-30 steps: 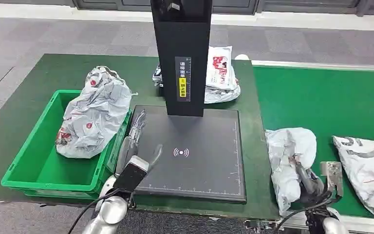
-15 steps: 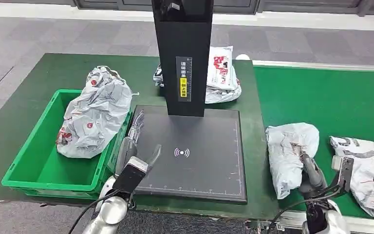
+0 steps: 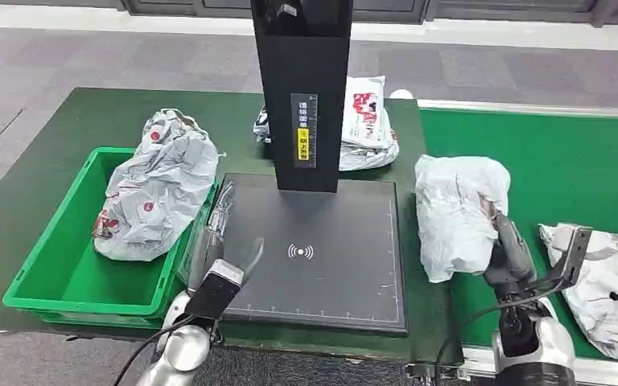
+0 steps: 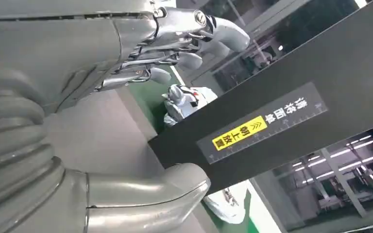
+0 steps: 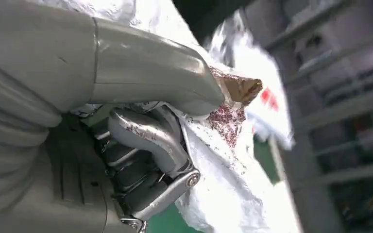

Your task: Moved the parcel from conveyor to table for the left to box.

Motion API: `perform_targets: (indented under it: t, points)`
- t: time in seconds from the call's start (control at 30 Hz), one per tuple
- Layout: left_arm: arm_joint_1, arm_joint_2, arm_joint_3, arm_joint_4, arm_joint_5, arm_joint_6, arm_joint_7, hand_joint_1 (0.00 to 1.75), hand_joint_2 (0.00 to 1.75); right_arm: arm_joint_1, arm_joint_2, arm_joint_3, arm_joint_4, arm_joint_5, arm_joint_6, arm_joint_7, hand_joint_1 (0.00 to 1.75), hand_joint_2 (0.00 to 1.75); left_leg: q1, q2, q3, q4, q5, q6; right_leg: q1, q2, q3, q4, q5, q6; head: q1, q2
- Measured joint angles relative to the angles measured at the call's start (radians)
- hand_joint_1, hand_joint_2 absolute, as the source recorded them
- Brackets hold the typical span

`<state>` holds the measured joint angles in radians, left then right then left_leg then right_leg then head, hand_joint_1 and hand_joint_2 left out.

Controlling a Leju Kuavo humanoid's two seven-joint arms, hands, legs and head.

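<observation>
My right hand (image 3: pixel 508 251) grips a crumpled white plastic parcel (image 3: pixel 454 211) and holds it lifted over the seam between the green conveyor (image 3: pixel 547 161) and the green table (image 3: pixel 88 121). The right wrist view shows the thumb and fingers (image 5: pixel 145 133) pinching the white parcel (image 5: pixel 223 160). My left hand (image 3: pixel 224 233) hovers open over the left edge of the black scanner pad (image 3: pixel 322 249), beside the green box (image 3: pixel 64 273). In the left wrist view its fingers (image 4: pixel 184 43) are spread with nothing in them. A large grey-white parcel (image 3: pixel 157 189) lies in the green box.
A black scanner post (image 3: pixel 301 88) rises behind the pad. Stacked white parcels (image 3: pixel 364 125) lie behind it on the table. Another white parcel (image 3: pixel 611 281) lies on the conveyor at the right edge. Grey floor surrounds the table.
My right hand has lifted the white parcel off the conveyor and carried it up and left toward the table. The left hand has barely moved.
</observation>
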<state>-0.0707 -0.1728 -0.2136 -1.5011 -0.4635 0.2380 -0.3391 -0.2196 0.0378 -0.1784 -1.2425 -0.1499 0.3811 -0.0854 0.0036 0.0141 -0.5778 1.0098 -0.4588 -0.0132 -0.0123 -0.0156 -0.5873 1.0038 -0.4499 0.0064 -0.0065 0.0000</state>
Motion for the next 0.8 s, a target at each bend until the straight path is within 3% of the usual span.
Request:
perform_targets:
  t: [0.2,0.5,0.53,0.57,0.6,0.63,0.67,0.8]
  points:
    - [-0.003,-0.005,0.001,0.006,-0.005,0.000,0.002,0.00,1.75,-0.034,0.026,0.168,-0.087,0.000,0.015,0.023,1.75,1.75,0.000,0.000,0.000,0.000,0.000,0.000,0.000,0.000,-0.001,0.000,0.000,0.000,0.000,0.000]
    - [-0.032,-0.010,0.001,0.037,-0.006,0.000,0.010,0.00,1.75,-0.079,0.062,0.366,-0.071,-0.007,0.035,0.075,1.75,1.75,0.000,0.000,0.000,0.000,0.001,-0.001,0.000,0.000,-0.001,0.000,0.000,0.000,0.000,0.000]
    - [-0.038,-0.011,0.001,0.039,-0.006,0.000,0.015,0.00,1.75,-0.083,0.067,0.386,-0.057,-0.002,0.035,0.081,0.68,1.75,0.000,0.000,0.000,0.000,0.001,-0.001,0.000,0.000,-0.001,0.000,0.000,0.000,0.000,0.000]
    - [-0.046,-0.013,0.001,0.043,-0.006,0.000,0.019,0.00,1.75,-0.086,0.074,0.412,-0.037,0.003,0.035,0.085,0.26,1.75,0.000,0.000,0.000,0.000,0.001,-0.001,0.000,0.000,-0.001,0.000,0.000,0.000,0.000,0.000]
    - [-0.053,-0.013,0.000,0.047,-0.006,0.000,0.024,0.00,1.75,-0.090,0.081,0.443,-0.009,0.002,0.035,0.086,0.26,1.75,0.000,0.000,0.000,0.000,0.001,-0.001,0.000,0.000,-0.001,0.000,0.000,0.000,0.000,0.000]
    - [-0.058,-0.013,0.000,0.051,-0.001,0.000,0.026,0.00,1.75,-0.096,0.087,0.472,0.020,0.002,0.034,0.085,0.00,1.75,0.000,0.000,0.000,0.000,0.001,-0.001,0.001,0.000,-0.001,0.000,0.000,0.000,0.000,0.000]
    - [-0.063,-0.013,-0.001,0.055,0.000,0.000,0.030,0.00,1.75,-0.101,0.092,0.500,0.051,0.005,0.029,0.083,0.00,0.00,0.000,0.000,0.000,0.000,0.001,-0.001,0.001,0.000,-0.001,0.000,0.000,0.000,0.000,0.000]
    - [-0.071,-0.013,-0.007,0.069,0.005,0.000,0.035,0.00,1.75,-0.113,0.102,0.601,0.150,0.044,0.007,0.074,0.00,0.00,0.001,0.000,0.000,0.000,0.001,-0.001,0.001,0.000,-0.001,0.000,0.000,0.000,0.000,0.000]
